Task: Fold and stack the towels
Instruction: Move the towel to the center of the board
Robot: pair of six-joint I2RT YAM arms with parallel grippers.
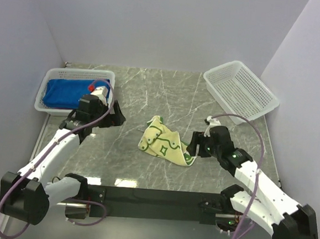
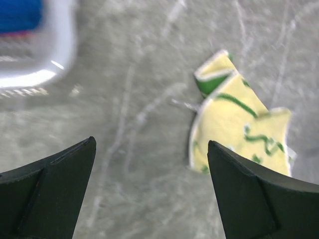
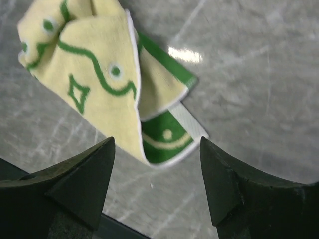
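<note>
A pale yellow towel with green motifs lies crumpled in the middle of the table, a green corner of its reverse turned up at its right end. My right gripper hovers just right of that corner, open, nothing between its fingers. Folded royal blue towels fill the left basket. My left gripper stands open over bare table between the basket and the yellow towel, its fingers empty.
A white lattice basket stands empty at the back right, tilted. The black rail with both arm bases runs along the near edge. White walls close in the left, back and right sides.
</note>
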